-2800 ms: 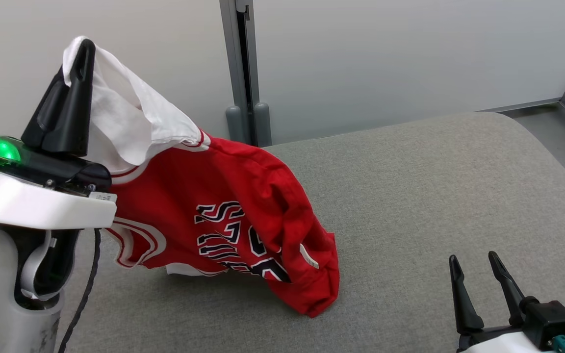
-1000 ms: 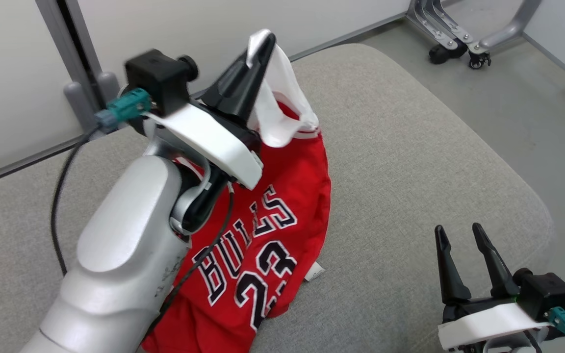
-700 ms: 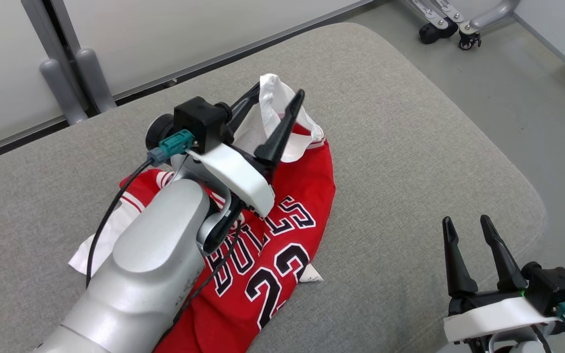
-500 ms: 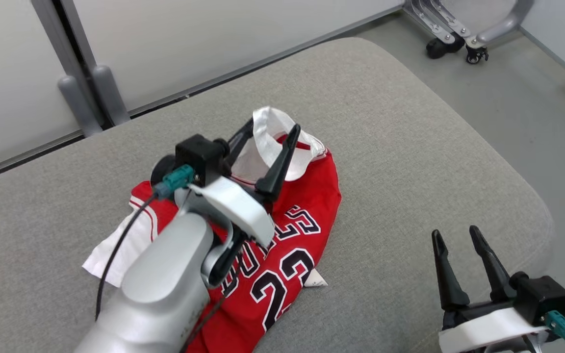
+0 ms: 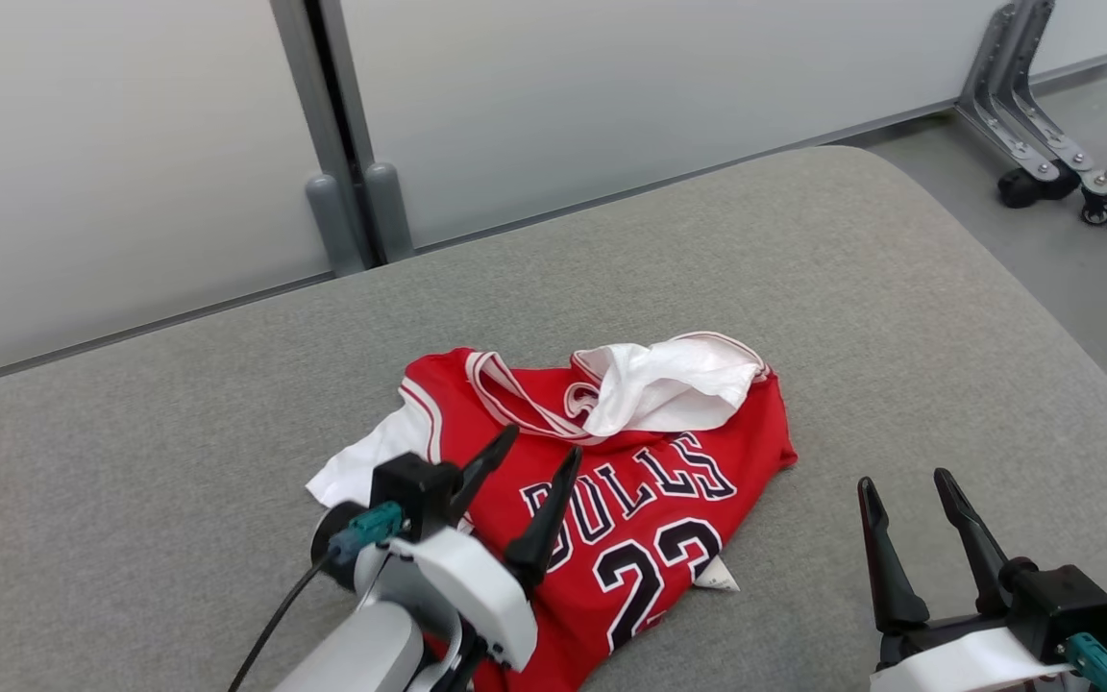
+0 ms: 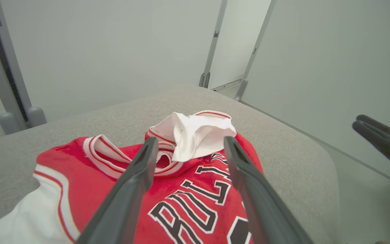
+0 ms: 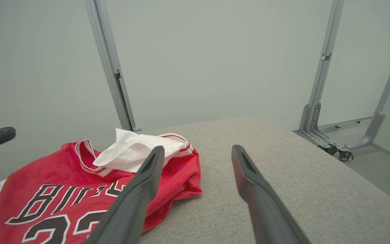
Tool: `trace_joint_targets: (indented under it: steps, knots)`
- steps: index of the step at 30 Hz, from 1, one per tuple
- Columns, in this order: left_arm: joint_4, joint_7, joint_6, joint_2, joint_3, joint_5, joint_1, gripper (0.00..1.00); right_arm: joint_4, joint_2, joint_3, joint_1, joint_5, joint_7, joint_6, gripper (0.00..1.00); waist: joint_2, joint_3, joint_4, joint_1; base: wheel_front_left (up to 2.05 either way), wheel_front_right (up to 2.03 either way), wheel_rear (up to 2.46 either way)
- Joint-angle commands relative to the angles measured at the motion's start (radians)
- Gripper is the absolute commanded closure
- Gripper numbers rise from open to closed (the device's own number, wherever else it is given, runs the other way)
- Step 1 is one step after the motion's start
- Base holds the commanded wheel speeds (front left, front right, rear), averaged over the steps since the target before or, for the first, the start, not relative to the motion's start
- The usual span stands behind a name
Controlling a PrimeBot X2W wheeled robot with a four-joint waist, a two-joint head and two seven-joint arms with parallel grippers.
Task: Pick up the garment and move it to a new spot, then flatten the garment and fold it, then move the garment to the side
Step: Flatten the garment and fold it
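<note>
Loosely heaped jersey [image 5: 654, 519] under L gripper [image 5: 544, 440]

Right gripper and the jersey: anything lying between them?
Nothing. In the head view the stretch between the right gripper and the jersey is bare grey padded surface; the right wrist view shows the same.

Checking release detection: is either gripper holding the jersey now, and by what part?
Nothing is held. The left gripper is open over the jersey, no cloth between its fingers; the right gripper is open beside it, over the cushion.
</note>
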Motion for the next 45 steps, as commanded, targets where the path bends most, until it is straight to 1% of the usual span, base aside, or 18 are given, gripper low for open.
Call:
trace_joint_targets:
  steps: [1,5,9,13,18,21,22,23,24,29,32,34,37,42,43,45]
  knots:
    - [-0.002,-0.001,0.004,0.008,0.000,-0.005,0.018,0.00,0.000,-0.005,-0.003,0.010,-0.007,-0.005,0.000,0.00,0.0000,-0.010,0.020,0.0000,0.00,0.00,0.00]
    - [-0.001,0.019,0.027,0.027,-0.001,-0.031,0.098,0.00,-0.003,-0.005,-0.007,0.014,-0.016,-0.005,0.000,0.00,0.0000,-0.009,0.044,0.0000,0.00,0.00,0.00]
    - [0.023,0.037,0.045,0.036,-0.003,-0.051,0.155,0.00,-0.004,-0.006,-0.004,0.011,-0.021,-0.005,0.000,0.00,0.0000,-0.004,0.051,0.0000,0.00,0.00,0.00]
    - [0.029,0.069,0.033,0.020,-0.012,-0.085,0.191,0.00,-0.003,-0.006,0.000,0.007,-0.024,-0.005,0.000,0.00,0.0000,0.009,0.049,0.0000,0.00,0.00,0.00]
    - [0.019,0.087,0.057,0.024,-0.011,-0.095,0.209,0.00,-0.004,-0.005,-0.003,0.007,-0.019,-0.005,0.000,0.00,0.0000,0.023,0.047,0.0000,0.00,0.00,0.00]
    - [0.016,0.104,0.051,0.019,-0.025,-0.100,0.221,0.00,-0.002,-0.006,-0.004,0.006,-0.017,-0.005,0.000,0.00,0.0000,0.028,0.045,0.0000,0.00,0.00,0.00]
    - [0.016,0.110,0.053,0.020,-0.028,-0.104,0.223,0.08,-0.002,-0.005,-0.004,0.004,-0.016,-0.005,0.000,0.00,0.0000,0.030,0.045,0.0000,0.00,0.00,0.00]
    - [0.017,0.113,0.054,0.021,-0.031,-0.102,0.223,0.70,-0.001,-0.005,-0.006,0.001,-0.016,-0.005,0.000,0.00,0.0000,0.031,0.045,0.0000,0.00,0.00,0.00]
    - [0.018,0.118,0.051,0.022,-0.033,-0.105,0.223,1.00,-0.001,-0.005,-0.007,-0.001,-0.015,-0.005,0.000,0.00,0.0000,0.032,0.045,0.0000,0.00,0.00,0.00]
    - [-0.013,0.110,0.024,0.028,-0.033,-0.112,0.212,1.00,0.002,-0.006,-0.012,-0.003,-0.013,-0.005,0.000,0.00,0.0000,0.032,0.049,0.0000,0.00,0.00,0.00]
    - [-0.084,0.102,0.025,0.044,-0.013,-0.132,0.226,1.00,0.003,-0.006,-0.017,0.002,-0.010,-0.005,0.000,0.00,0.0000,0.025,0.053,0.0000,0.00,0.00,0.00]
    - [-0.165,0.110,0.032,0.061,0.001,-0.144,0.243,1.00,0.002,-0.005,-0.022,0.007,-0.007,-0.005,0.000,0.00,0.0000,0.021,0.058,0.0000,0.00,0.00,0.00]
    - [-0.345,0.139,0.033,0.094,0.017,-0.184,0.279,1.00,0.000,-0.005,-0.033,0.017,-0.006,-0.005,0.000,0.00,0.0000,0.014,0.073,0.0000,0.00,0.00,0.00]
    - [-0.642,0.198,0.078,0.182,0.047,-0.206,0.334,1.00,0.005,-0.005,-0.038,0.025,-0.001,-0.005,0.000,0.00,0.0000,0.003,0.094,0.0000,0.00,0.00,0.00]
    - [-0.642,0.198,0.078,0.182,0.047,-0.206,0.334,1.00,0.005,-0.005,-0.038,0.025,-0.001,-0.005,0.000,0.00,0.0000,0.003,0.094,0.0000,0.00,0.00,0.00]
    - [-0.741,0.215,0.100,0.206,0.066,-0.221,0.349,1.00,0.008,-0.005,-0.034,0.024,0.002,-0.005,0.000,0.00,0.0000,0.001,0.100,0.0000,0.00,0.00,0.00]
